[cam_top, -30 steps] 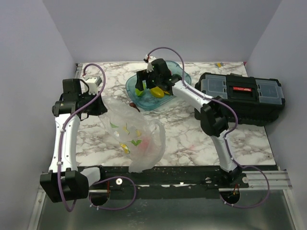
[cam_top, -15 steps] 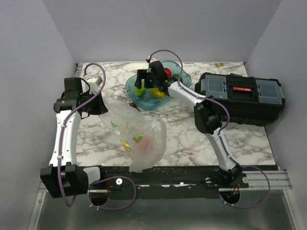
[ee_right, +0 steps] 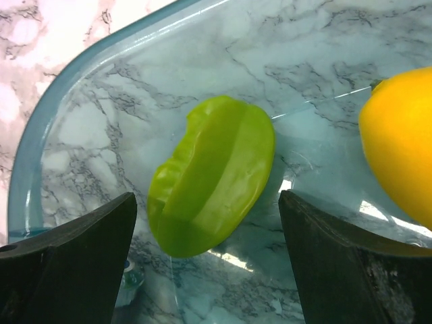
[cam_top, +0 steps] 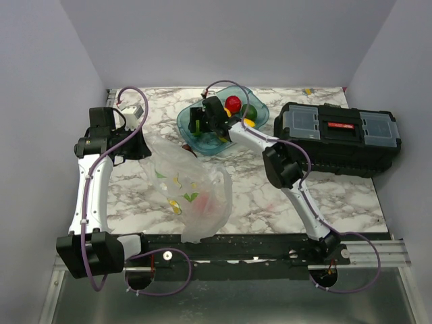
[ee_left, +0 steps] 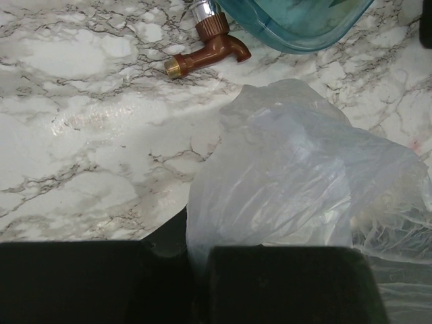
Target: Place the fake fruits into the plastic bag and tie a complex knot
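The plastic bag (cam_top: 192, 192) lies open at the table's middle-left, and a reddish fruit (cam_top: 210, 202) shows through its film. My left gripper (cam_top: 140, 146) is shut on the bag's upper left edge. In the left wrist view the film (ee_left: 290, 175) runs down between the fingers (ee_left: 290, 283). My right gripper (cam_top: 202, 125) is open, low in the teal tub (cam_top: 185, 121). In the right wrist view its fingers (ee_right: 74, 256) stand either side of a green fruit (ee_right: 212, 172), apart from it. A yellow fruit (ee_right: 398, 142) lies to the right. A red fruit (cam_top: 233, 103), a green one (cam_top: 248, 111) and a yellow one (cam_top: 250, 123) lie in the tub.
A black toolbox (cam_top: 337, 135) stands at the right rear. A brown tap (cam_top: 189, 147) lies between the tub and the bag, and shows in the left wrist view (ee_left: 206, 50). The tub's rim (ee_left: 297, 27) is just beyond it.
My right gripper has moved left and down into the tub's left end, uncovering the red and green fruits behind it. The left gripper has stayed holding the bag.
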`<state>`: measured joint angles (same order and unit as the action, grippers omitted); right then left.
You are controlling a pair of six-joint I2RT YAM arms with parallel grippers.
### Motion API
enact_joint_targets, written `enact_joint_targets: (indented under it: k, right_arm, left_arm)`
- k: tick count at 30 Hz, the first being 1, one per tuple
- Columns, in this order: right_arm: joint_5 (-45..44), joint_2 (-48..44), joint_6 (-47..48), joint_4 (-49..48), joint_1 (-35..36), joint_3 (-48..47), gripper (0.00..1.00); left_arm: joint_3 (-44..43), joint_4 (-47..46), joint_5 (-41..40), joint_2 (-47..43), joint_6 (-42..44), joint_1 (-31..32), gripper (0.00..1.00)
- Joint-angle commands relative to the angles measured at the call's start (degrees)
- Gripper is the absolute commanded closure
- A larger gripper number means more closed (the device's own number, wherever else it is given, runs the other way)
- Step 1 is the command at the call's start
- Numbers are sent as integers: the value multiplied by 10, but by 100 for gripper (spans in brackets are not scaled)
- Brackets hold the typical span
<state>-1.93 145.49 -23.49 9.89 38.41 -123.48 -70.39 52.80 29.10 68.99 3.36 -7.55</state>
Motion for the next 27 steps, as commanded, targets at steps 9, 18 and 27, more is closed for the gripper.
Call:
enact_joint_targets:
  k: [9, 18, 27]
  right_arm:
    - [-44, 47, 45, -49, 6, -19, 30]
    - [-36, -40, 75, -87, 6, 27, 67]
    - [4, -163, 122, -124, 5, 91, 72]
  left_arm:
    - [-7, 4, -9, -5, 0, -5, 100]
    - [-8, 3, -4, -3, -2, -5, 100]
    - [-1, 3, -5, -8, 1, -5, 100]
